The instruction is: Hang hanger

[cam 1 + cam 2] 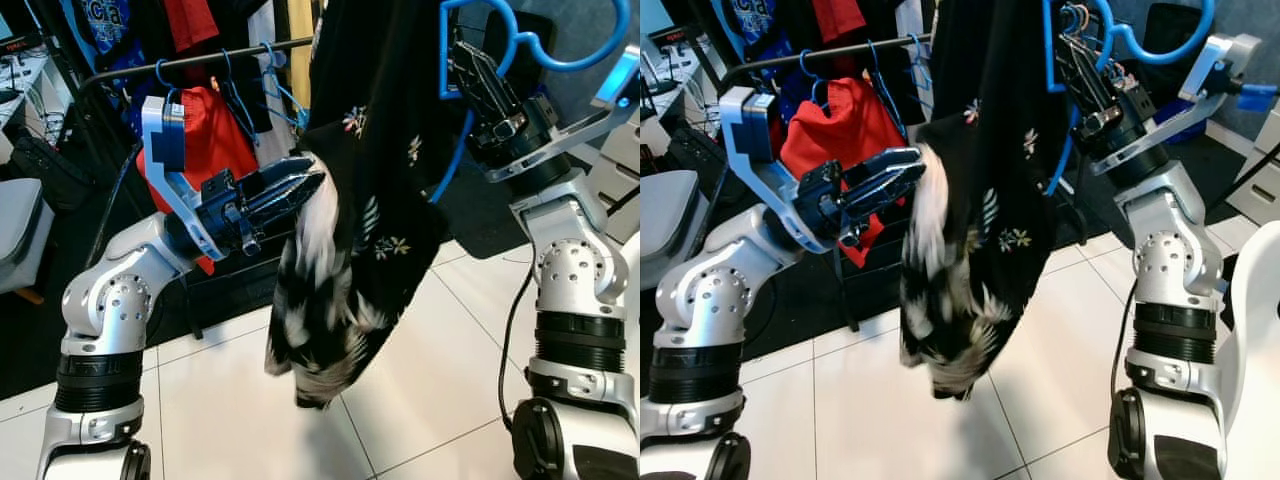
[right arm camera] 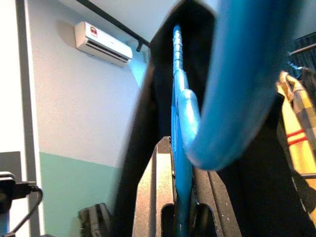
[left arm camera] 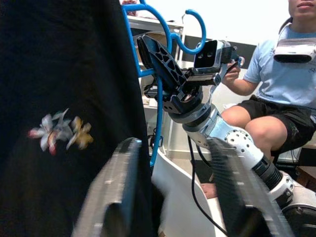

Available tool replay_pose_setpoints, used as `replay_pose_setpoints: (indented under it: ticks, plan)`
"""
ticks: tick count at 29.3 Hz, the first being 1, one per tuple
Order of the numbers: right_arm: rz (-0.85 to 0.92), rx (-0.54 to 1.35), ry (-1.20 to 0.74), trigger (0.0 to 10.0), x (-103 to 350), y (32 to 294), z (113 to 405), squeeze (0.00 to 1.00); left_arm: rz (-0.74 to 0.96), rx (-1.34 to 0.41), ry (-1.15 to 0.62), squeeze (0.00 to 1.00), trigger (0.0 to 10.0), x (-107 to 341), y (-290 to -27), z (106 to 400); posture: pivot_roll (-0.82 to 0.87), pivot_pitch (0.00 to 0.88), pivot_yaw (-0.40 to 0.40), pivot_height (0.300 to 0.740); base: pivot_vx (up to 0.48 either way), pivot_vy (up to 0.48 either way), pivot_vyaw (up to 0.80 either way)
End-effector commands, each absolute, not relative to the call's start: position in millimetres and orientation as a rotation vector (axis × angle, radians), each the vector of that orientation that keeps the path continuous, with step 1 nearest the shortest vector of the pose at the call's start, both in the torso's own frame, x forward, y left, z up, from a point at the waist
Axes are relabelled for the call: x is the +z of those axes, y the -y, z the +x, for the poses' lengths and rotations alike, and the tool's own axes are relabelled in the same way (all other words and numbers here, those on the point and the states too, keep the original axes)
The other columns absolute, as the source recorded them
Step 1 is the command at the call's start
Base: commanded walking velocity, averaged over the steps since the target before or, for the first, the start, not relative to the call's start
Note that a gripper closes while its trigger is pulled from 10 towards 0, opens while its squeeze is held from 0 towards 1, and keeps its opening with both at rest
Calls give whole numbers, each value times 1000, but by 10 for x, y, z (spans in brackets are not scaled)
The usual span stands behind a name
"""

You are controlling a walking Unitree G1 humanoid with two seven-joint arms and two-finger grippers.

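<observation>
Black floral garment [image 1: 370,180] hanging dead centre between the arms, blocking the way to the clothes rail [image 1: 200,60], rail crowded with blue hangers [image 1: 235,95] and a red shirt [image 1: 205,135], open tiled floor [image 1: 420,370] below, seated person [image 3: 276,94] beside the right arm.

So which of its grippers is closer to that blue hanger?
Right. The right gripper is shut on the blue hanger, holding it up. The left gripper is off to the side, open, against the black floral garment hanging from it.
</observation>
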State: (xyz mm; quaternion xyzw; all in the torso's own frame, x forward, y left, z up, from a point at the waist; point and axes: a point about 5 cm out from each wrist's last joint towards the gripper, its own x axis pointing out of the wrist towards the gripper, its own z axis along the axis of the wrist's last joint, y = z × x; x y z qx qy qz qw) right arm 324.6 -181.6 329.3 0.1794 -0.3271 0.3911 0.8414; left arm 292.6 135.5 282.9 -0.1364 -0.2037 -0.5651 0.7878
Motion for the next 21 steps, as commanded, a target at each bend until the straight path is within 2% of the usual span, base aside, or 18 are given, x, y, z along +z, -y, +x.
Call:
replay_pose_setpoints:
  ticks: [1,6,13,14,16,21]
  plan:
    - [386,863,734,10000,3366,1808,3178,0,-255,-1211,432,1000,10000,2816,-1408,2901,29,17,43,740,0,0,0]
    - [392,897,744,10000,3387,1810,3136,0,-263,-1182,461,1000,10000,2862,-1475,2899,26,17,43,740,0,0,0]
    - [388,876,710,10000,3280,1786,3148,0,-470,-1035,635,1000,10000,3113,-1545,2874,26,11,51,740,0,0,0]
    - [385,875,702,10000,3257,1777,3152,0,-468,-977,629,0,10000,3112,-1494,2895,26,10,54,740,0,0,0]
    - [383,889,699,10000,3256,1759,3153,0,-489,-894,594,0,10000,3076,-1362,2928,27,3,53,740,0,0,0]
    - [388,914,700,10000,3289,1752,3136,0,-453,-878,523,0,10000,2946,-1184,2896,25,7,49,740,0,0,0]
